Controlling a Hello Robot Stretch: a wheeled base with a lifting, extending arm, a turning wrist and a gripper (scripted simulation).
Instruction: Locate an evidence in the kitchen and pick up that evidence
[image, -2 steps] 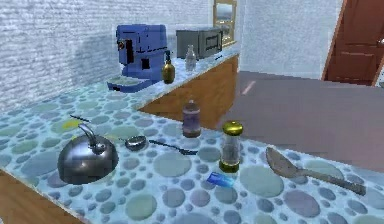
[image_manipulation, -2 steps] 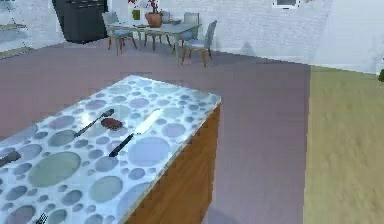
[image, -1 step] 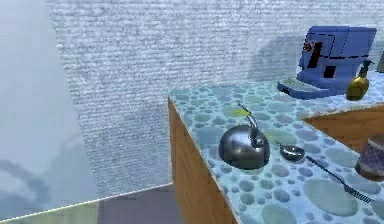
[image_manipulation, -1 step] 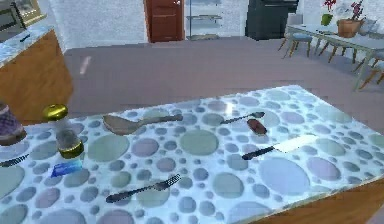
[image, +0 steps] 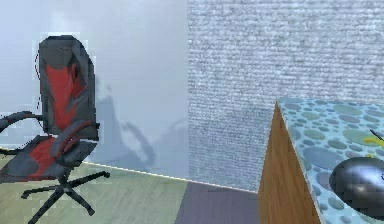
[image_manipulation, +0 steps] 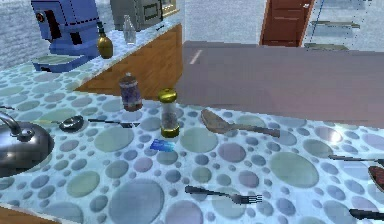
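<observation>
Pincer: its state cannot be told.
Task thing: nothing is showing clearly as evidence; a small blue item (image_manipulation: 163, 148) is lying on the pebbled surface (image_manipulation: 290, 170), centre-left of the frame, just beside a yellow-lidded jar (image_manipulation: 169, 113).
Chair: an office chair (image: 60, 110) is standing at left.

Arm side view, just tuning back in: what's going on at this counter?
The robot sits alongside a pebble-patterned kitchen countertop. On it stand a yellow-lidded jar and a small dark-capped bottle, with a small blue thing lying near the jar. A spoon, a spatula and a fork lie around them, and a round metal thing sits at the left edge. In the forward view, a red and black office chair stands by the wall. Which item is the evidence is unclear.
</observation>
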